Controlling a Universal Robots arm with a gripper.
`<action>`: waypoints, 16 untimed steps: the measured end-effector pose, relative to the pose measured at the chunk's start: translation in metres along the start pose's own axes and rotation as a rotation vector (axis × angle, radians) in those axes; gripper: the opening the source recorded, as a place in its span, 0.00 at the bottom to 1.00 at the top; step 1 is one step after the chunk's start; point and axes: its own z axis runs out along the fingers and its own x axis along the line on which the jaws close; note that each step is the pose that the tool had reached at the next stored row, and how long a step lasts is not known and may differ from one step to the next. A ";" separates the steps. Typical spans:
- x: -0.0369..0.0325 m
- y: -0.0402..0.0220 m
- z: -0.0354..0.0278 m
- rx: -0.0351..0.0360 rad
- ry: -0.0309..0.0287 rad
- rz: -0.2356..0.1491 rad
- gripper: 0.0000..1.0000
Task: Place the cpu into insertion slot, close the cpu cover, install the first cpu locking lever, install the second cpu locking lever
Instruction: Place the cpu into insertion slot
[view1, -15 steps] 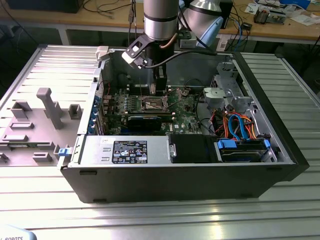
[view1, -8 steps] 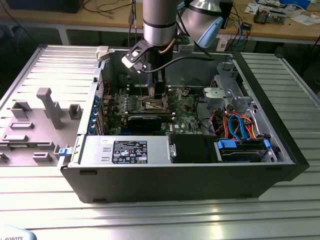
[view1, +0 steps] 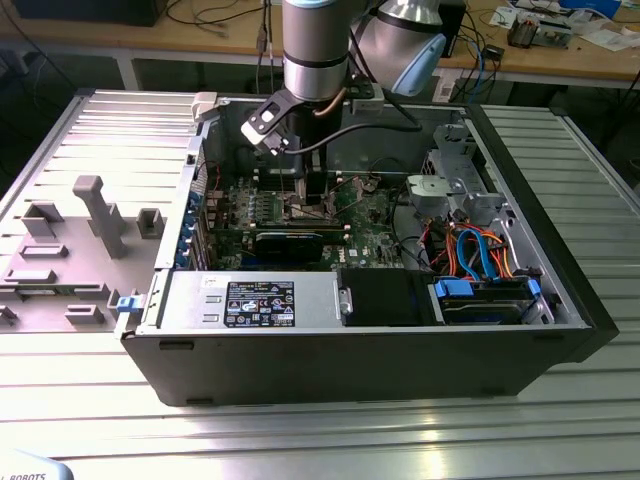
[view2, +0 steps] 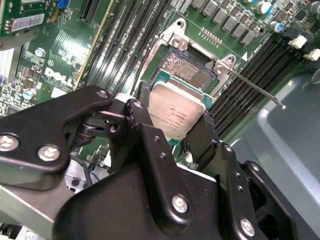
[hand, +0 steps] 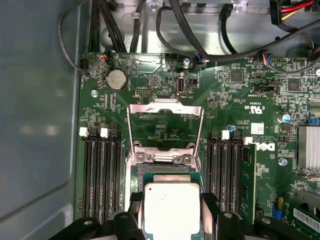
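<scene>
Cpu (view2: 176, 112), flat dull-silver square with green edging, tight between black jaws, near open insertion slot (view2: 192, 72).

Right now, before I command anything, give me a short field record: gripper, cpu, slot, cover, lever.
gripper: shut on the cpu
cpu: metal top facing the wrist cameras, held over the near edge of the slot, not seated
insertion slot: open, contact field partly exposed beyond the cpu
cpu cover: flipped open, off the slot
locking lever: one thin rod swung out over the memory slots, not latched
</scene>
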 end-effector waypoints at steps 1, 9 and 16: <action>0.0000 0.0000 0.0000 0.0001 -0.0001 0.000 0.54; 0.0022 0.0000 0.0012 0.0001 -0.0001 0.000 0.54; 0.0029 -0.0003 0.0059 0.0001 -0.0001 0.001 0.54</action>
